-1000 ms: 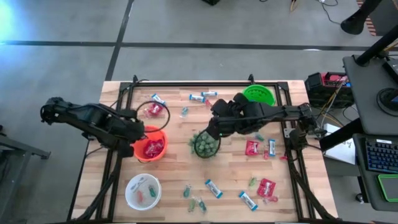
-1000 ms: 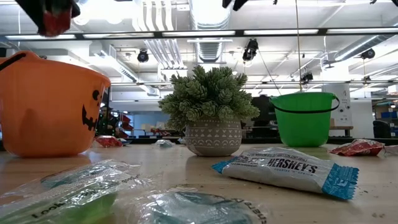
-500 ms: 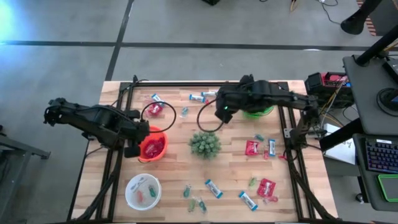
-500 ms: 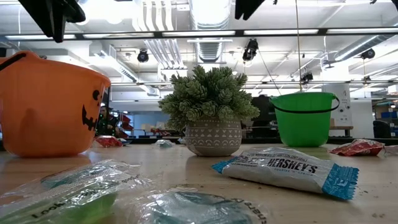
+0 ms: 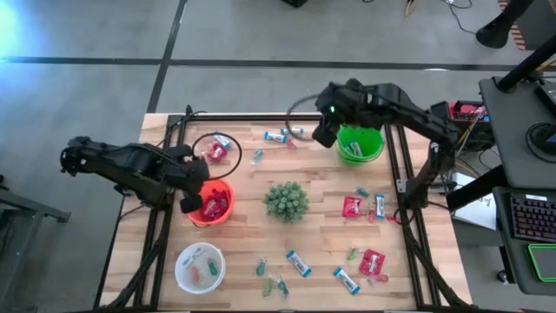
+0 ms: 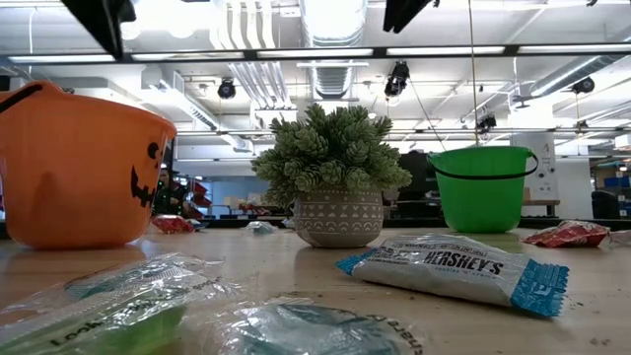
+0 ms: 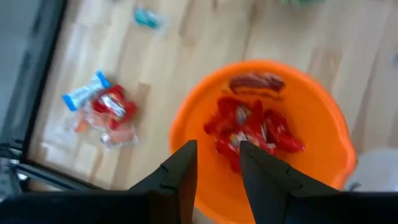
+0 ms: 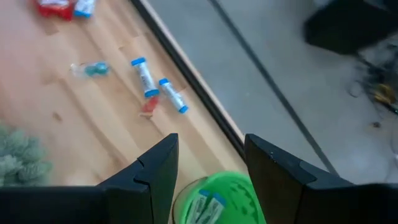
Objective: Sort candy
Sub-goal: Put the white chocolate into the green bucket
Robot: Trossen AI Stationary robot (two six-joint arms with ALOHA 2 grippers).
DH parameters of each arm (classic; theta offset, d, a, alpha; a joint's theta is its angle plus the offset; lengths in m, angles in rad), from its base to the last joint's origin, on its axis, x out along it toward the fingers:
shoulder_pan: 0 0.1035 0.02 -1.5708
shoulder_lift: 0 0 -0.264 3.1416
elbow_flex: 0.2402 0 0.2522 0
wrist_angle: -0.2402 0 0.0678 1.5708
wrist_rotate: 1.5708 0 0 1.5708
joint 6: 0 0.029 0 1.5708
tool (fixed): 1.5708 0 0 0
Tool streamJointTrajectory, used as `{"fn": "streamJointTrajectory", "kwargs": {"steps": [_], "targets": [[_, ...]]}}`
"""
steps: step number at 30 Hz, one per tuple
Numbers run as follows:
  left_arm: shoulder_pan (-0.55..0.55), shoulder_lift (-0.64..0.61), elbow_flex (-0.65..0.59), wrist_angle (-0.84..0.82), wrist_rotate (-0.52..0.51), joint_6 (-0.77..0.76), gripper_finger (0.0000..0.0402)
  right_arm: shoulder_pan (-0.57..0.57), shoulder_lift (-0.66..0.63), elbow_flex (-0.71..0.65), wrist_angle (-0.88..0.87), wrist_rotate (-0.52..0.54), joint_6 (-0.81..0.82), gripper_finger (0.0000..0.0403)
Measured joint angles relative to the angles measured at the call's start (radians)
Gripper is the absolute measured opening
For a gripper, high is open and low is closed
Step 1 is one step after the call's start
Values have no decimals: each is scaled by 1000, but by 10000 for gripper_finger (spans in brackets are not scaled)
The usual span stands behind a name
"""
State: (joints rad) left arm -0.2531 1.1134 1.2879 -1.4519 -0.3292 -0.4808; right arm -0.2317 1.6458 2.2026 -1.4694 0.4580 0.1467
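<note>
Left end effector (image 5: 193, 205) over orange bowl (image 5: 211, 202) rim

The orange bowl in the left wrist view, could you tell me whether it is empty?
No, the orange bowl holds a pile of red candy packets, seen just past the left end effector.
</note>
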Motion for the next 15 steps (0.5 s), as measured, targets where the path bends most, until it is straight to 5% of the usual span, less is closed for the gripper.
{"fn": "streamJointTrajectory", "kwargs": {"steps": [7,15], "targets": [[3,-21,57,-13,-102,-40,102,-158,35,0,195,-304,-206,176],[5,-80,72,-63,-135,-118,102,-314,136,-1,255,-529,-275,176]]}}
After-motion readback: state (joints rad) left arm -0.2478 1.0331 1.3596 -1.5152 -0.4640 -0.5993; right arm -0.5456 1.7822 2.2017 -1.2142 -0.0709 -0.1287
